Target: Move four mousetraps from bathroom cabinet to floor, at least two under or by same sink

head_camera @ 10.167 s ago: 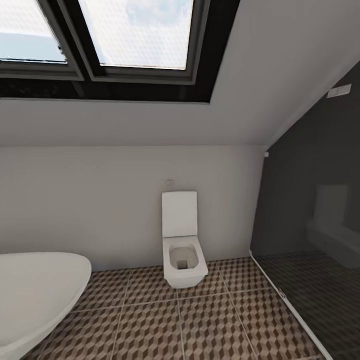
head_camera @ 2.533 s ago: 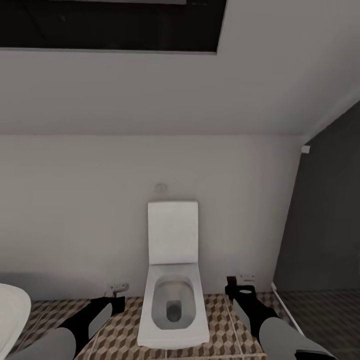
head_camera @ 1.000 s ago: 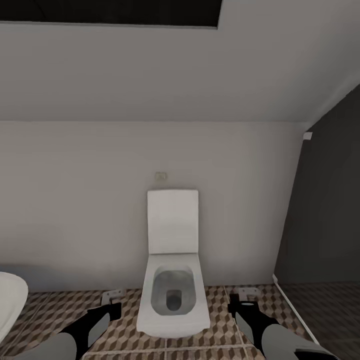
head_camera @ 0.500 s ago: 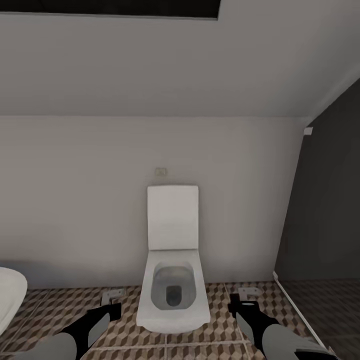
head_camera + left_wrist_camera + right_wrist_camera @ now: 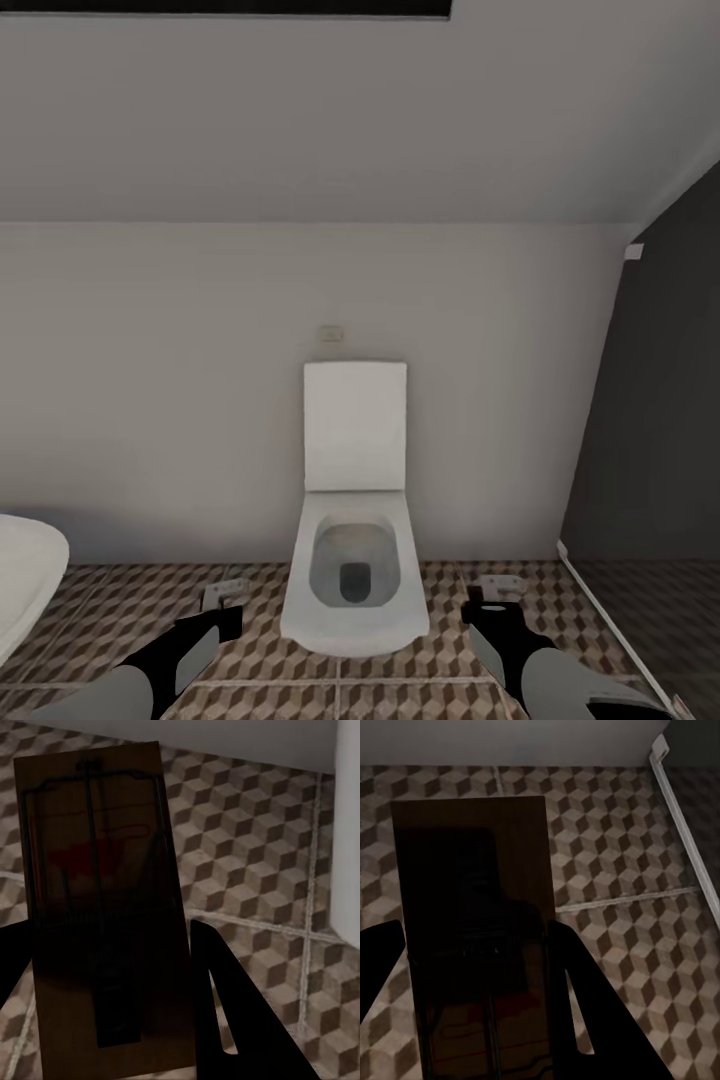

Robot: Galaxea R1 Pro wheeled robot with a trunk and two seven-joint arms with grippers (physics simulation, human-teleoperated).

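Observation:
A dark brown mousetrap [image 5: 97, 870] with a wire bar lies flat between the fingers of my left gripper [image 5: 112, 971], which is shut on it. My right gripper [image 5: 476, 956] is shut on a second mousetrap [image 5: 472, 870]. Both hang low over the cube-patterned bathroom floor [image 5: 110, 610]. In the head view the left gripper [image 5: 222, 602] is left of the toilet and the right gripper [image 5: 492, 597] is right of it. The cabinet and the bathroom sink are out of view.
A white toilet [image 5: 354, 570] with its lid up stands against the pale wall straight ahead. A white bathtub rim [image 5: 25, 580] shows at the left edge. A dark glass partition [image 5: 650, 450] with a white floor rail closes the right side.
The view has come closer to the toilet and tilted down, then shifted a little, so the toilet now sits slightly right. Both arms keep their pose with the traps held.

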